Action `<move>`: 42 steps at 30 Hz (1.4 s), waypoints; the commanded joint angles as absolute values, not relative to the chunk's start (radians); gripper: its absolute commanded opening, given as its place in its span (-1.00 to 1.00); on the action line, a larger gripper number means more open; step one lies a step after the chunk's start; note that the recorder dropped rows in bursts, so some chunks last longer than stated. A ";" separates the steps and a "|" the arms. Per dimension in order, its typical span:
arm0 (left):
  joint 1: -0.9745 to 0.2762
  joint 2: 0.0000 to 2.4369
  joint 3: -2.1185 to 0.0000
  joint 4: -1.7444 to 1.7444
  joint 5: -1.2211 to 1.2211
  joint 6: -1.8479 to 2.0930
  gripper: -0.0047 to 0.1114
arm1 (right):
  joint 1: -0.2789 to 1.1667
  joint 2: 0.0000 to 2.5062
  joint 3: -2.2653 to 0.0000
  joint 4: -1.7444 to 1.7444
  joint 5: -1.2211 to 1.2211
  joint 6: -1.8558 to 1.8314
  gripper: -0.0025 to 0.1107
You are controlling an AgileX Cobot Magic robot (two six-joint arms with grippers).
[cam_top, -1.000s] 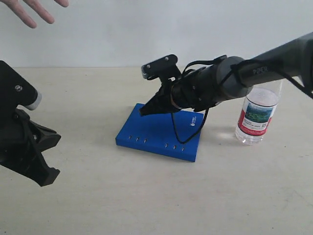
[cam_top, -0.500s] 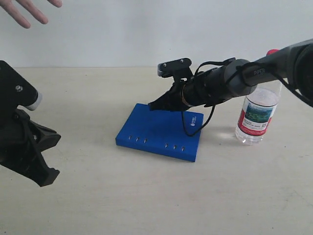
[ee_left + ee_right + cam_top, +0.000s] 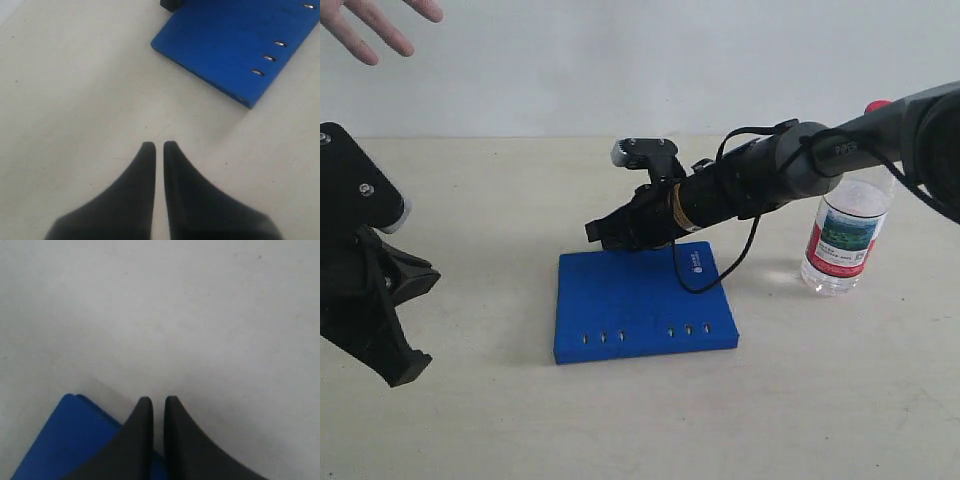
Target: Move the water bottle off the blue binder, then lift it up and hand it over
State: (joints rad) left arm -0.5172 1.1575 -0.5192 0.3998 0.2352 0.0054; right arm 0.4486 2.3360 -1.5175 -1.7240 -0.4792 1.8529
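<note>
The water bottle [image 3: 840,245], clear with a red cap and a red, white and green label, stands upright on the table to the right of the blue binder [image 3: 640,305], apart from it. The binder lies flat, its riveted spine toward the front. My right gripper [image 3: 595,232] reaches across to the binder's far left corner, low and shut on nothing; in the right wrist view its tips [image 3: 155,400] sit over the binder's edge [image 3: 65,440]. My left gripper [image 3: 155,145] is shut and empty above bare table, short of the binder [image 3: 235,45].
A person's open hand [image 3: 370,20] hovers at the top left, above the left arm [image 3: 365,290]. The right arm's black forearm [image 3: 760,185] and a looping cable [image 3: 720,270] stretch over the binder's far right, just left of the bottle.
The binder has slid toward the front and turned so its spine faces forward squarely. My right gripper swung left and down to the binder's far corner. The bottle stayed put.
</note>
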 commanded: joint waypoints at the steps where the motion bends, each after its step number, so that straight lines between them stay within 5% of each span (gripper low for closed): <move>1: -0.521 1.158 -0.524 0.415 0.230 0.009 -0.84 | 0.450 2.271 -1.431 -1.744 -0.586 1.851 -0.95; 10: -0.521 1.158 -0.524 0.415 0.130 0.000 -0.84 | 0.450 2.176 -1.357 -1.744 -0.190 1.718 -0.96; 17: -0.521 1.154 -0.525 0.415 0.157 -0.026 -0.84 | 0.451 2.185 -1.314 -1.744 -0.402 1.711 -0.96; 31: -0.521 0.779 -0.644 0.671 0.456 -0.156 -0.84 | 0.451 2.109 -1.129 -1.744 -0.430 1.688 -0.96; 42: -0.521 0.629 -0.654 0.507 0.483 -0.046 -0.84 | 0.451 1.868 -0.914 -1.744 -0.352 1.668 -0.96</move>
State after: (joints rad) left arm -0.5172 0.6358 -0.6477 0.5920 0.4882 -0.1224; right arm 0.4512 1.9162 -0.9565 -1.7397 -0.3960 1.7155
